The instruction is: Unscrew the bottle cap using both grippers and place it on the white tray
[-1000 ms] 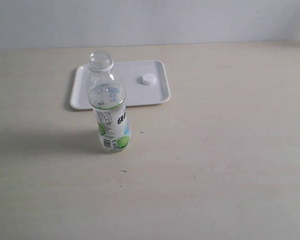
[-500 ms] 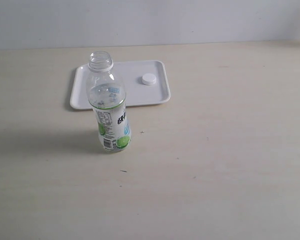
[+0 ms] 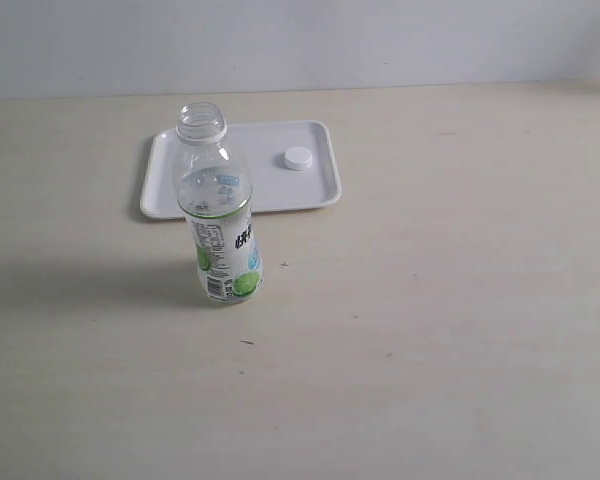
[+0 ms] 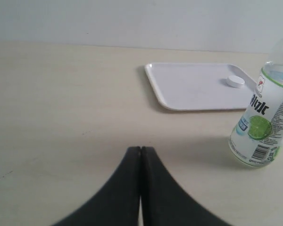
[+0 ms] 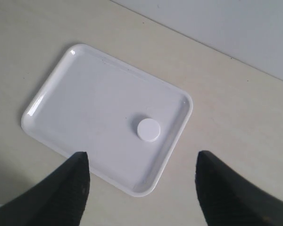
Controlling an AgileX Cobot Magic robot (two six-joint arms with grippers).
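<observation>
Exterior view — bottle [image 3: 220, 215] upright, neck up; left fingers [image 4: 127, 188] together, right fingers [image 5: 68, 190] splayed, empty

The left hand [image 4: 140, 150] has smooth matte-black fingers tapering to narrow tips. The right hand [image 5: 141, 157] has black fingers with rounded ends.

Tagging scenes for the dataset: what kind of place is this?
Probably a lab test bench: plain pale table, blank wall, and a bottle, bottle cap and white tray staged as props.
</observation>
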